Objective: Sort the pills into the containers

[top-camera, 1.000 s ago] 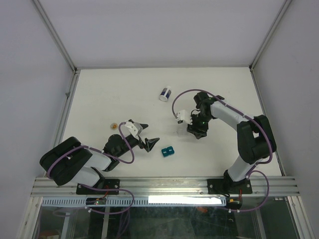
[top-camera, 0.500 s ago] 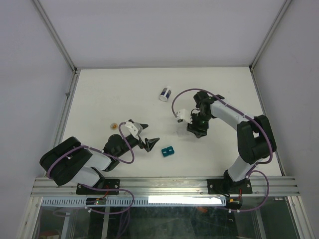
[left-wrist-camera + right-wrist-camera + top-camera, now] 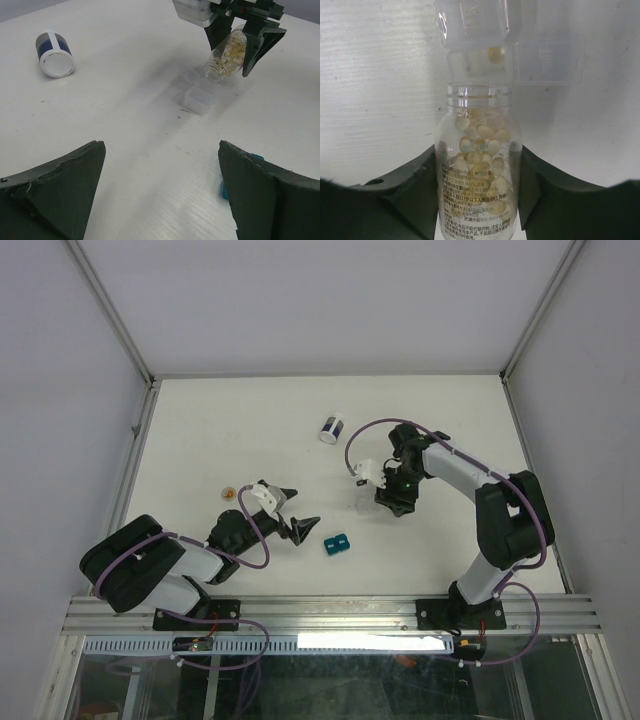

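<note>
My right gripper (image 3: 479, 159) is shut on a clear bottle (image 3: 479, 200) of pale yellow pills (image 3: 485, 135). The bottle is tilted, its open mouth towards two small see-through containers (image 3: 477, 30) (image 3: 549, 57) on the table. One pill (image 3: 494, 54) lies in the container straight ahead of the mouth. The top view shows the right gripper (image 3: 395, 495) just right of the containers (image 3: 360, 502). The left wrist view shows the bottle (image 3: 229, 52) over the containers (image 3: 199, 100). My left gripper (image 3: 305, 506) is held above the table and open, holding nothing, left of a teal block.
A white jar with a dark-blue band (image 3: 332, 428) lies on its side at the back. The teal block (image 3: 335, 543) sits near the left fingertips. A tiny orange blob in clear plastic (image 3: 230, 493) lies at the left. Side walls bound the table.
</note>
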